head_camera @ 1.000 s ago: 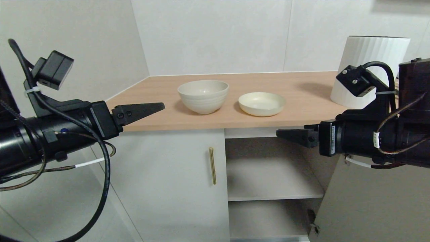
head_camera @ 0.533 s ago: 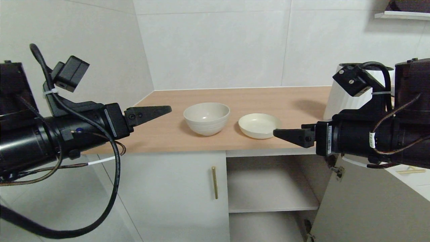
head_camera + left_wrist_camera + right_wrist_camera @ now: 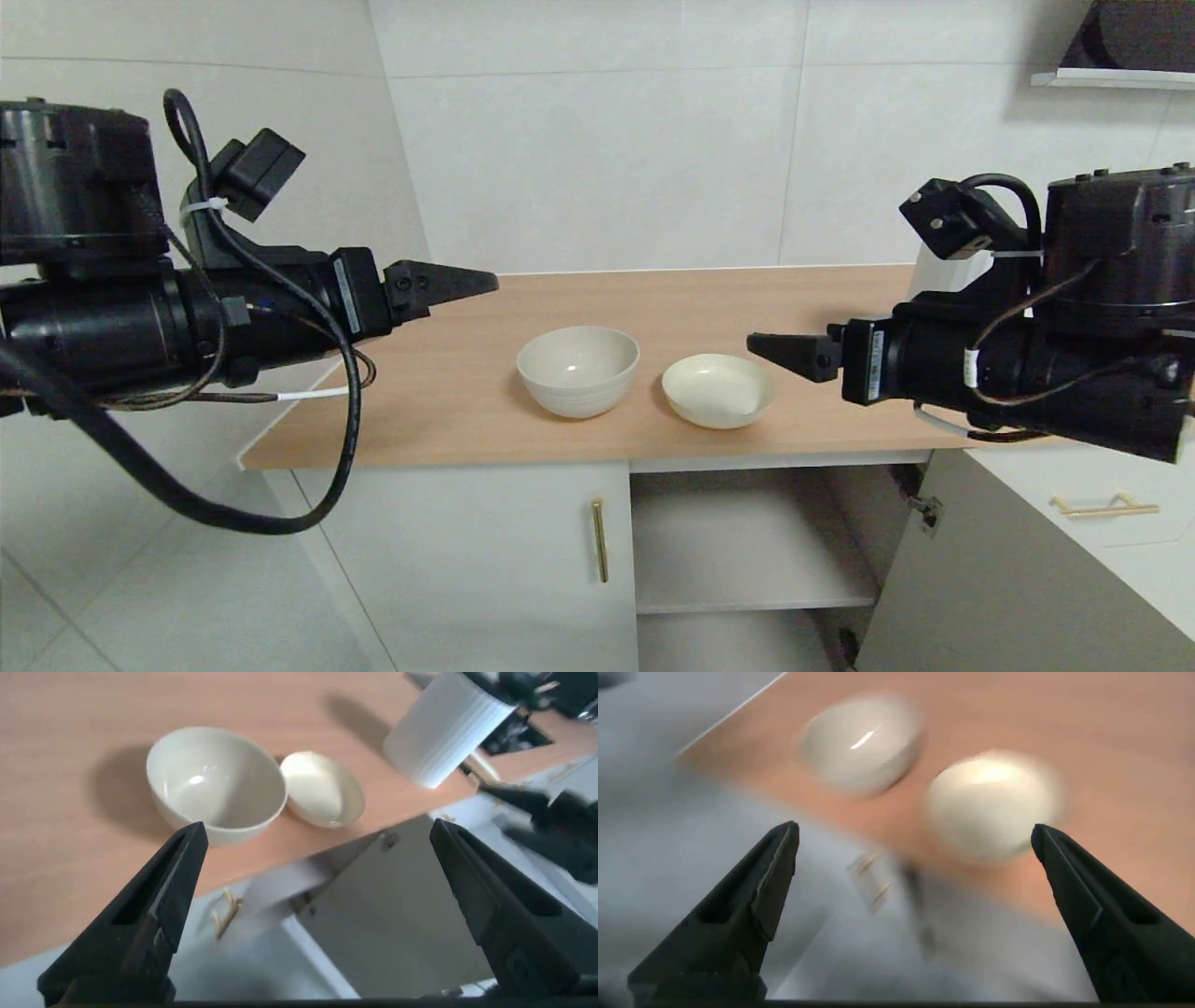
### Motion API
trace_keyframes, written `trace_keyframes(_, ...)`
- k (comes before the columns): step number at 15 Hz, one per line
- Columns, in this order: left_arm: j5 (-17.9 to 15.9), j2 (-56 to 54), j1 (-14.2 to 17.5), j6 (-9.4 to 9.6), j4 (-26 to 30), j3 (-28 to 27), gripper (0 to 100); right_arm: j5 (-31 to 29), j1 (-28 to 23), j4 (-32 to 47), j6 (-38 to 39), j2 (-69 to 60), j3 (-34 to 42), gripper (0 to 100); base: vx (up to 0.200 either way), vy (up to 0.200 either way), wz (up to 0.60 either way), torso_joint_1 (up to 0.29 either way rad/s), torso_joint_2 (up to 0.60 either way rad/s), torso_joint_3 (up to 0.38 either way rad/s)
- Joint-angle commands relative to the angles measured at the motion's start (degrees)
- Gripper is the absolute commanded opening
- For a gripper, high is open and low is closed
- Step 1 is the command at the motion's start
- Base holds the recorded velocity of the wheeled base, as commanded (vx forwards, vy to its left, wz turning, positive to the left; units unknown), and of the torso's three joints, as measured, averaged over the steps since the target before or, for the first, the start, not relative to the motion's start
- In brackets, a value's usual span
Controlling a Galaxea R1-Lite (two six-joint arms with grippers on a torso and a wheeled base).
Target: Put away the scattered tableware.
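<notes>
Left gripper, right gripper fingers wide, empty: right to pinch plate rim at bowl's 3 o'clock, lift level

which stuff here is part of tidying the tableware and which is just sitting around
For the job: deep bowl; shallow dish; open cabinet.
Just there: ribbed white container; closed door's brass handle.

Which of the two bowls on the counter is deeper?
The bowl on the robot's left: its walls rise high, while the cream dish beside it is low and shallow.
</notes>
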Motion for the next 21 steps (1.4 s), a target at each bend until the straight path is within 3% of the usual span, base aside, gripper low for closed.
trace_keyframes(1, 0.0, 1.7, 0.1, 0.01, 6.2, -5.1, 100, -5.9, 0.1, -3.8, -1.2, 6.9, -1.7, 100, 0.0, 0.0, 0.0, 0.0, 0.0, 0.0)
trace_keyframes(3, 0.3, 1.4, 0.3, 0.01, 16.0, -7.3, 100, -7.2, 0.3, 1.6, -1.0, 10.4, -6.4, 100, 0.0, 0.0, 0.0, 0.0, 0.0, 0.0)
trace_keyframes(5, 1.7, 2.5, 0.9, -0.26, 17.8, -8.2, 100, -7.2, 0.3, 8.2, 4.2, 11.4, -11.4, 100, 0.0, 0.0, 0.0, 0.0, 0.0, 0.0)
trace_keyframes(7, 6.9, 6.1, 0.7, -0.61, 18.0, -8.8, 100, -7.6, -0.4, 14.8, 8.4, 11.3, -16.3, 100, 0.0, 0.0, 0.0, 0.0, 0.0, 0.0)
trace_keyframes(9, 15.7, 13.1, -0.3, -0.7, 18.0, -11.0, 100, -10.1, -0.7, 20.5, 12.5, 12.6, -20.6, 100, 0.0, 0.0, 0.0, 0.0, 0.0, 0.0)
trace_keyframes(10, 17.6, 16.4, -0.4, -1.57, 18.0, -12.9, 100, -10.6, -0.9, 21.0, 13.0, 12.8, -21.2, 100, 0.0, 0.0, 0.0, 0.0, 0.0, 0.0)
trace_keyframes(12, 17.7, 20.1, -2.1, -4.83, 17.9, -15.0, 100, -10.8, -1.2, 21.0, 13.0, 12.8, -20.9, 100, 0.0, 0.0, 0.0, 0.0, 0.0, 0.0)
trace_keyframes(15, 18.0, 24.2, -3.2, -4.04, 17.7, -16.9, 100, -10.9, -1.2, 21.1, 12.9, 12.9, -20.9, 100, 0.0, 0.0, 0.0, 0.0, 0.0, 0.0)
trace_keyframes(18, 17.8, 25.0, -3.6, -5.62, 17.0, -18.3, 100, -10.9, -1.2, 21.1, 12.8, 12.9, -20.8, 100, 0.0, 0.0, 0.0, 0.0, 0.0, 0.0)
trace_keyframes(20, 17.9, 25.9, -3.7, -9.57, 17.0, -21.4, 100, -11.0, -1.5, 21.1, 12.8, 12.9, -20.6, 100, 0.0, 0.0, 0.0, 0.0, 0.0, 0.0)
trace_keyframes(21, 17.9, 26.5, -3.7, -10.45, 17.1, -22.1, 100, -11.0, -1.5, 21.1, 12.8, 12.9, -20.4, 100, 0.0, 0.0, 0.0, 0.0, 0.0, 0.0)
